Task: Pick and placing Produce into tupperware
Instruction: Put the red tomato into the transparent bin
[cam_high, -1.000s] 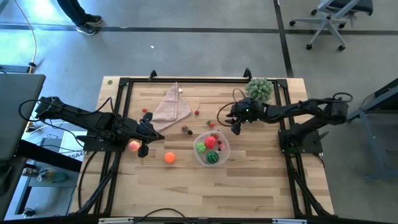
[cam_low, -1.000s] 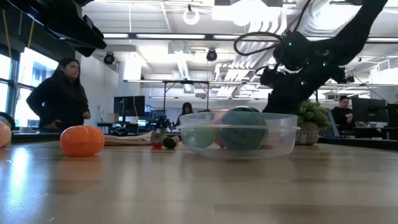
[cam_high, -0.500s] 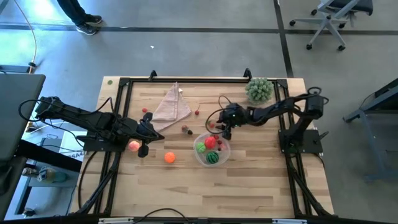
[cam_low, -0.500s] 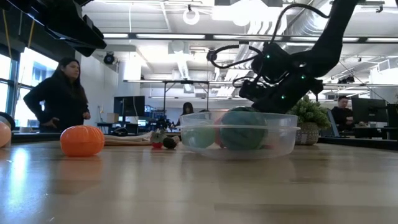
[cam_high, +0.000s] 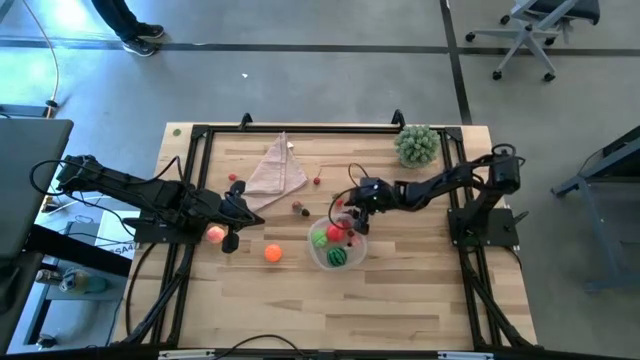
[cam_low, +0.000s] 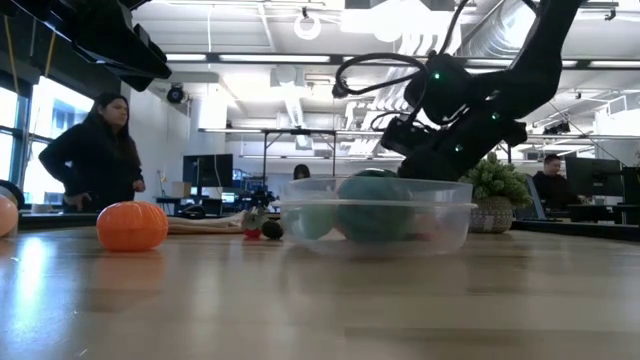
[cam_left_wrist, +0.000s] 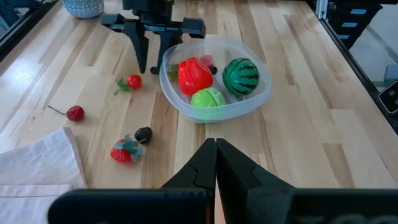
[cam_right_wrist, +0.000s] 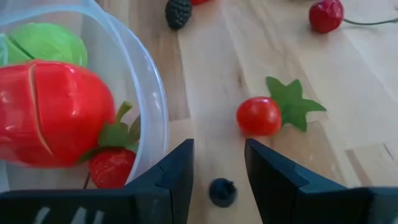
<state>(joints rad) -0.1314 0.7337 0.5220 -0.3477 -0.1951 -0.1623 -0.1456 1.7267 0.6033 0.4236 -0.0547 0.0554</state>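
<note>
With the tupperware (cam_high: 338, 243) at frame centre, the right gripper (cam_high: 352, 208), jaws narrowly parted and empty, sits against its rim near the small red tomato (cam_right_wrist: 259, 116); descent may shove the tub, while the left gripper (cam_high: 238, 216) waits closed.

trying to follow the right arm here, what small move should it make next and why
Probably close and lift. The right end effector is down at the table beside the tupperware, its open fingers either side of a tiny dark berry. Closing should grip the berry; the small red tomato lies farther ahead.
</note>
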